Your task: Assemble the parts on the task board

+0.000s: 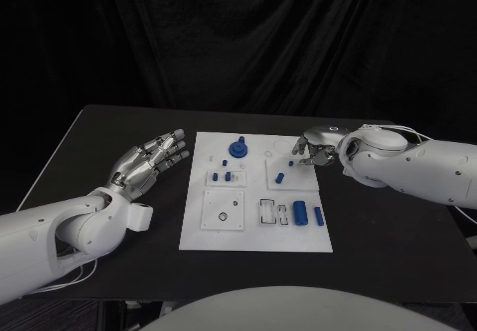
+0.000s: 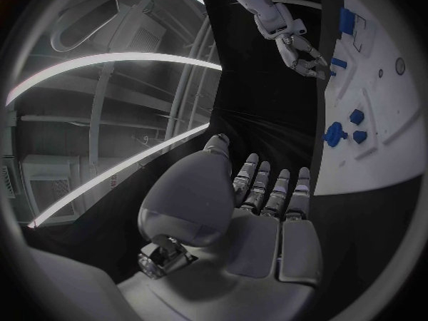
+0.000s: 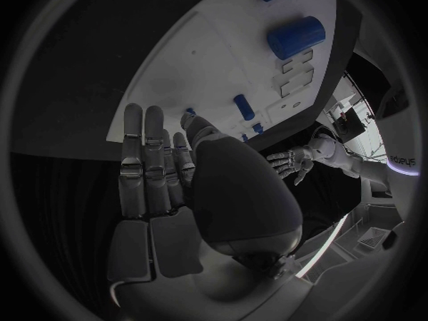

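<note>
Left hand (image 1: 149,160): I see it open, fingers spread, holding nothing, over the tabletop beside the task board's (image 1: 199,234) left edge. Right hand (image 1: 316,149): over the board's far right corner, fingers curled down; I cannot tell if it holds anything. Blue parts (image 1: 300,211) lie across the board.

1. Both arms wear smooth, glossy white shells with rounded, bulging joints.
2. The left hand (image 1: 151,161) is silver metal, its fingers built of short jointed segments with dark gaps between them.
3. The right hand (image 1: 315,150) is the same silver make, with a dark patch on its back.
4. Thin white cables loop along the right arm near the wrist and under the left arm.
</note>
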Robot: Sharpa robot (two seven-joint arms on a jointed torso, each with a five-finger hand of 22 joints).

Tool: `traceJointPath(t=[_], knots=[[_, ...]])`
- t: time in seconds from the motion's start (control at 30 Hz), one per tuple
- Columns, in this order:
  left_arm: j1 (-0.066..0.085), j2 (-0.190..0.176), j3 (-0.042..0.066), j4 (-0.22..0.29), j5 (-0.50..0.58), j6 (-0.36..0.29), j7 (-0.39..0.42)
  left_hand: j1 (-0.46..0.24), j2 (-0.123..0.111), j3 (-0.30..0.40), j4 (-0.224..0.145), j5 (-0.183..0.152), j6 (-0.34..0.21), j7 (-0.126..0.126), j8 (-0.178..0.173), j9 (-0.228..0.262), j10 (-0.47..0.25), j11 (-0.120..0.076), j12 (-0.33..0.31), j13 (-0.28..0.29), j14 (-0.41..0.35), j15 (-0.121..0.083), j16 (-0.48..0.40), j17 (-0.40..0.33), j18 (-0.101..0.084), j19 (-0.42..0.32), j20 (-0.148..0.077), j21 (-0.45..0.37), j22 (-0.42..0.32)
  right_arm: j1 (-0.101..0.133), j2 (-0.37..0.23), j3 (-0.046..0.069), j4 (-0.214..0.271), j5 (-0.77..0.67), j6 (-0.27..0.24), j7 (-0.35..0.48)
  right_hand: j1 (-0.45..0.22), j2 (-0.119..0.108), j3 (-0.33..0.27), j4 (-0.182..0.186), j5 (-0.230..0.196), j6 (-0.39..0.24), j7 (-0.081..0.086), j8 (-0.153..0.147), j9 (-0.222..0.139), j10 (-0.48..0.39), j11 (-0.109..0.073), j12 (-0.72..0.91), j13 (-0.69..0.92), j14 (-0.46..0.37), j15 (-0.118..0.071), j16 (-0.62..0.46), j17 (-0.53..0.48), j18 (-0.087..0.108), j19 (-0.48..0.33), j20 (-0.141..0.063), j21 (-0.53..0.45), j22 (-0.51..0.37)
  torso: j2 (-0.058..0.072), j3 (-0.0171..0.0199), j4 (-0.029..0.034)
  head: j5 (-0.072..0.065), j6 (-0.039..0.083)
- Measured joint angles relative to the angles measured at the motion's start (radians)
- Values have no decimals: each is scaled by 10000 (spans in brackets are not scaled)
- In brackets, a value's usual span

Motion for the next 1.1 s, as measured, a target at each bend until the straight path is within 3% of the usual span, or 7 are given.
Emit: traceJointPath(t=[0.07,0.13,0.63,0.97,1.1], knots=[[0,0,0,13,2,15,1,56,-27,-29,-28,18,0,0,0,0,-25,25,26,0,16,16,41,0,0,13,13,0,6,-21,6,0,-4,-9,-5,1,0,0,0,0,0,25,25,0,0,13,-13,0,0,0,0,0,0,0,0,0,0,0,4,0,-2,-6,0],[0,4,0,24,4,30,2,228,-35,-29,-26,250,-38,38,0,0,-1,139,108,0,-20,52,41,0,-1,13,13,0,-32,-45,7,0,-7,-20,-19,2,0,0,10,-10,11,25,25,0,15,34,-34,0,0,0,0,0,24,0,56,-17,0,0,6,0,-6,-14,0],[2,62,0,-15,14,132,7,476,-93,-83,-26,673,56,131,0,0,-43,181,188,1,-56,87,145,-1,-1,12,12,0,-100,-278,339,4,-265,-52,-200,47,1,0,133,-134,197,61,62,-30,14,193,-49,-42,-9,35,-35,-1,60,0,108,-37,-1,36,-29,-2,-12,-79,0],[2,111,-2,-89,17,225,10,683,-110,-111,-55,947,143,291,0,5,-39,247,259,1,15,157,342,12,-2,137,137,42,93,-483,698,10,-648,-59,-340,140,1,0,221,-139,234,83,83,-38,30,302,-46,-78,-9,64,-7,-1,85,0,107,-37,0,73,-71,10,-29,33,0],[2,122,-2,-119,18,251,12,743,-85,-110,-55,1013,144,291,0,14,-34,301,305,13,68,210,452,25,-1,177,176,58,208,-528,820,42,-810,-63,-393,183,1,0,417,-197,553,358,135,56,112,481,-49,-118,-8,64,-7,-1,122,-1,108,-37,-1,143,-75,14,-30,69,0]])
